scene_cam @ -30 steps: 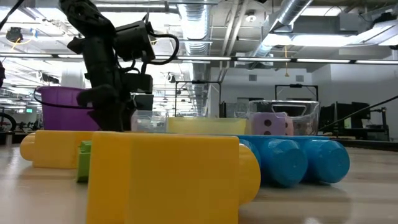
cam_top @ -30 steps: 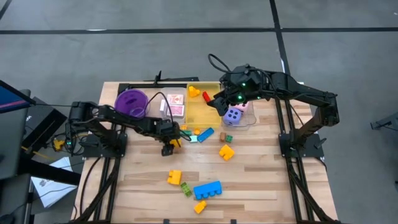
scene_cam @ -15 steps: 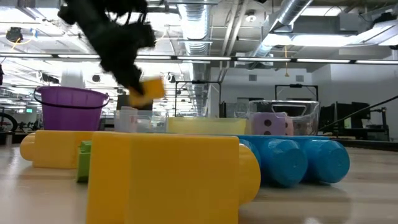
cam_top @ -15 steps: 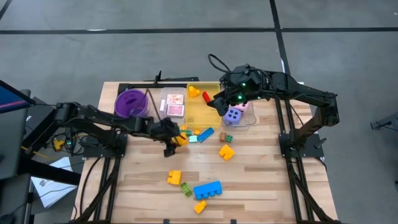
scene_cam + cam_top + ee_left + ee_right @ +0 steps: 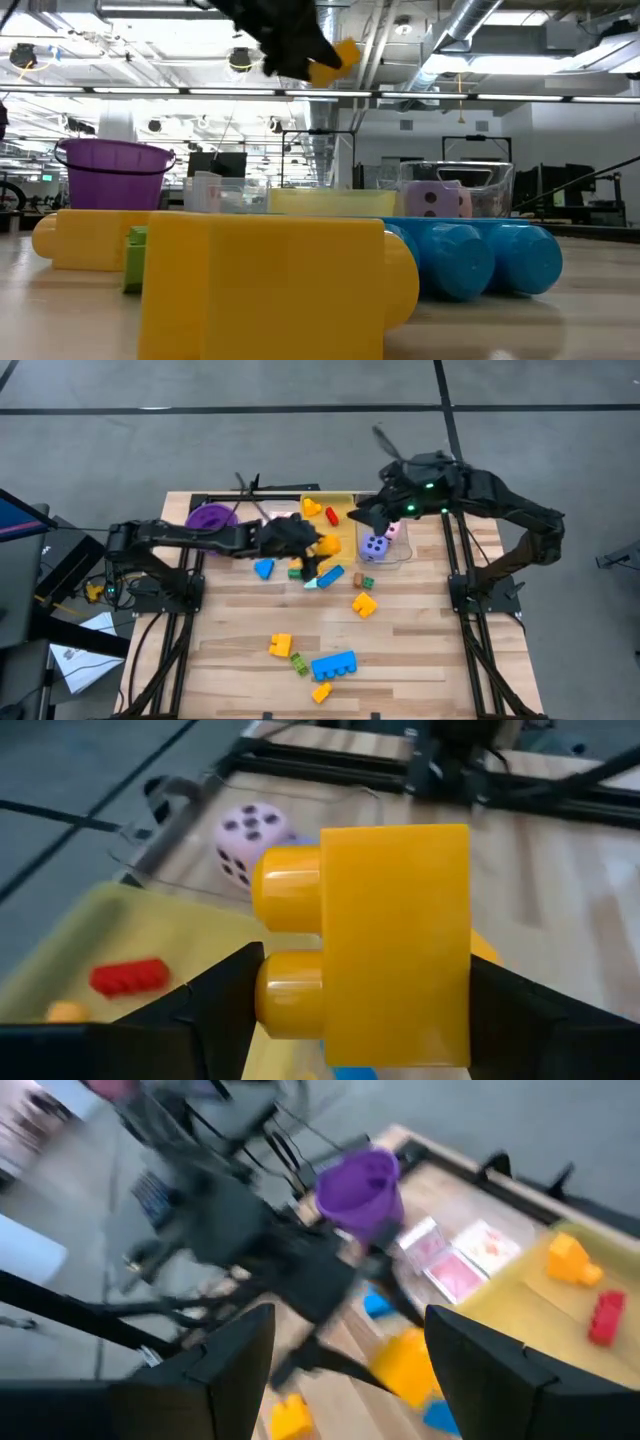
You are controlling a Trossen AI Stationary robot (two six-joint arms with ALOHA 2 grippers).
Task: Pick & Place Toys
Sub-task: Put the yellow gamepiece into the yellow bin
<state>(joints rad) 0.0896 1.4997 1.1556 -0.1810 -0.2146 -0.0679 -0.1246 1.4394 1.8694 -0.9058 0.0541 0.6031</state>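
The left claw (image 5: 365, 1010) pinches a yellow block (image 5: 385, 945), raised over the yellow bin (image 5: 342, 532); its fingertips are partly hidden by the block. The right claw (image 5: 372, 512) hovers spread above the clear bin's (image 5: 395, 555) purple die (image 5: 375, 545), blurred.

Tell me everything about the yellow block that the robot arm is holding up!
The yellow block looks like smooth, shiny plastic, a chunky body with two round studs on one side. The left gripper pinches it between its two dark fingers. It hangs high in the air, at the edge of the yellow bin, and touches nothing but the fingers.
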